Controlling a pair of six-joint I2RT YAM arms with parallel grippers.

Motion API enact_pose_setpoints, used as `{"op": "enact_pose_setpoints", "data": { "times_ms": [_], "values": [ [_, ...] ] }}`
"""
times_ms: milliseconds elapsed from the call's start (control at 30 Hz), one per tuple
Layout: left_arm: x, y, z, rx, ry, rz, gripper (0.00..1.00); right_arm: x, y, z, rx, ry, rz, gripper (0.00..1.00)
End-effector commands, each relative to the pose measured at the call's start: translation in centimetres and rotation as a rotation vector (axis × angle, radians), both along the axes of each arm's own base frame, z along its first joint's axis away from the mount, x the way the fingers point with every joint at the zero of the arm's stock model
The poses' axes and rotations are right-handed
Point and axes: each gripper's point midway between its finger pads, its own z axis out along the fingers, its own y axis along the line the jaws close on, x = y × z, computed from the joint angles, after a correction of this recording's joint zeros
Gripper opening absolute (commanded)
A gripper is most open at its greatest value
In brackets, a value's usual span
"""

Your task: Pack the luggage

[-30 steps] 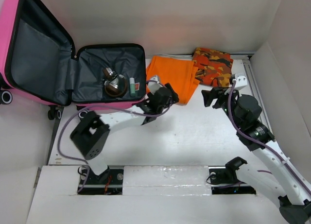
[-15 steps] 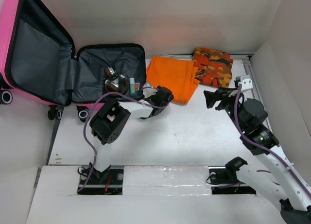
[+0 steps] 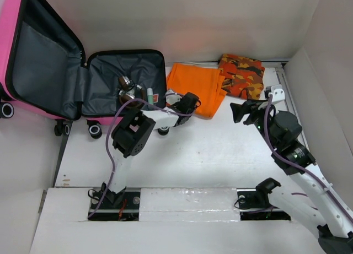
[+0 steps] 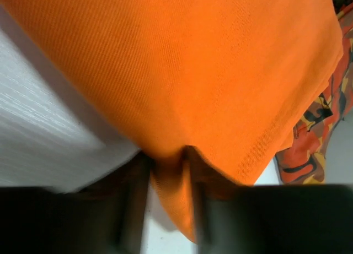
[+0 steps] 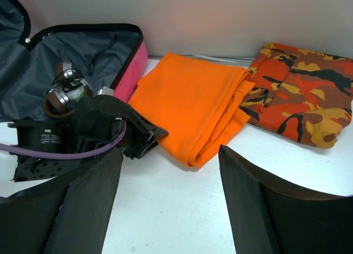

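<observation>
Bright, even light falls from overhead; the white desk (image 3: 220, 155) shines a little along its near edge, and the shadows on it are soft and faint. The left wrist view is blurred, its fingers (image 4: 129, 210) dark smears against the orange cloth (image 4: 193, 72); the right wrist view is sharp beyond its own soft-edged fingers (image 5: 83, 210).

The luggage (image 3: 107, 77) lies open at the far left of the counter (image 3: 209, 149), its lid propped up to the left of its base. In the base lie headphones (image 3: 128, 91), with a small tube (image 3: 150, 97) just to their right. Right of the luggage lies a plain folded cloth (image 3: 196, 83), and a patterned folded cloth (image 3: 242, 75) touches its right side. The left claw (image 3: 190, 102) sits at the plain cloth's near edge, with that edge between its fingers. The right claw (image 3: 242, 109) hangs in front of the patterned cloth.
</observation>
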Motion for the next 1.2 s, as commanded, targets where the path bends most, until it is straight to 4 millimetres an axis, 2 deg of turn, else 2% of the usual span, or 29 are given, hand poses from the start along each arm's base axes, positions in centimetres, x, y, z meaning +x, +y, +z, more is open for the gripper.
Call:
{"op": "enact_pose_setpoints", "data": {
  "times_ms": [0,33,100,133,167,200,233,333,367,433,467,500,533,567,600,700,733,767,800,833,933,967,1000,1033,1067,1100,1167],
  "values": [
    [0.0,1.6,-2.3,0.043,0.036,0.024,0.15,-0.6,0.0,1.1,0.019,-0.040,0.013,0.77],
    [0.8,1.7,-1.9,0.020,0.025,0.011,0.00,-0.9,-0.1,1.5,0.027,-0.054,0.013,0.77],
    [0.7,2.6,-2.5,0.047,0.023,-0.029,0.00,-1.2,-0.3,2.0,0.035,-0.068,0.013,0.77],
    [1.3,2.4,-1.5,0.026,-0.018,-0.049,0.00,-1.5,-0.7,2.4,0.043,-0.081,0.004,0.77],
    [1.5,2.4,-1.6,0.021,-0.027,-0.085,0.00,-1.5,-0.7,2.1,0.038,-0.072,0.004,0.77],
    [1.4,1.8,0.0,0.013,-0.082,-0.143,0.00,-1.8,-0.9,2.4,0.044,-0.083,0.004,0.77],
    [1.4,1.8,0.0,0.013,-0.082,-0.143,0.00,-2.1,-1.0,3.1,0.054,-0.100,0.004,0.77],
    [1.9,-0.2,6.4,0.006,-0.267,-0.264,0.00,-2.1,-1.0,3.1,0.054,-0.100,0.004,0.77],
    [1.9,-1.3,9.6,-0.013,-0.333,-0.307,0.00,-2.1,-1.0,3.1,0.054,-0.100,0.004,0.77],
    [2.5,-2.3,12.8,0.054,-0.395,-0.387,0.00,-1.9,-0.9,2.9,0.050,-0.092,0.004,0.77],
    [3.6,-3.4,17.6,0.050,-0.476,-0.410,0.00,-2.0,-1.0,3.3,0.054,-0.100,0.004,0.77],
    [3.4,-3.7,18.3,0.088,-0.456,-0.457,0.00,-2.0,-0.8,3.4,0.054,-0.100,0.013,0.77],
    [4.1,-3.1,19.7,0.144,-0.479,-0.484,0.00,-2.0,-0.8,3.1,0.049,-0.092,0.013,0.77],
    [4.7,-2.5,22.6,0.156,-0.516,-0.476,0.00,-2.0,-0.9,3.1,0.041,-0.095,0.013,0.77],
    [5.0,-0.4,24.0,0.183,-0.523,-0.468,0.00,-2.0,-0.9,3.1,0.041,-0.095,0.013,0.77],
    [4.9,4.0,28.0,0.266,-0.609,-0.449,0.00,-2.3,-1.2,3.5,0.045,-0.102,0.002,0.77],
    [5.7,6.4,28.1,0.275,-0.594,-0.444,0.00,-2.3,-1.1,3.7,0.049,-0.110,0.011,0.77],
    [6.2,7.5,28.5,0.267,-0.596,-0.451,0.00,-2.3,-1.1,3.7,0.049,-0.110,0.011,0.77],
    [6.5,8.5,30.2,0.280,-0.638,-0.467,0.00,-2.4,-0.8,3.7,0.048,-0.110,0.025,0.77],
    [7.3,11.0,30.0,0.280,-0.611,-0.464,0.00,-2.2,-0.5,3.5,0.043,-0.102,0.037,0.77],
    [9.1,15.5,29.1,0.319,-0.567,-0.446,0.00,-2.4,-0.3,3.9,0.047,-0.110,0.049,0.77],
    [10.0,18.1,28.6,0.309,-0.573,-0.459,0.00,-2.5,-0.2,3.9,0.046,-0.110,0.060,0.77],
    [10.3,19.7,28.3,0.300,-0.572,-0.461,0.00,-2.5,-0.2,3.9,0.046,-0.110,0.060,0.77],
    [10.6,21.2,26.5,0.275,-0.537,-0.457,0.00,-2.7,-0.3,4.1,0.051,-0.118,0.060,0.77],
    [11.3,24.7,26.4,0.274,-0.554,-0.409,0.00,-2.7,-0.3,4.1,0.051,-0.118,0.060,0.77],
    [10.9,25.5,26.5,0.250,-0.574,-0.429,0.00,-2.7,-0.3,4.1,0.051,-0.118,0.060,0.77],
    [10.4,28.0,24.5,0.240,-0.550,-0.415,0.00,-2.9,-0.4,4.0,0.051,-0.120,0.060,0.77]
  ]
}}
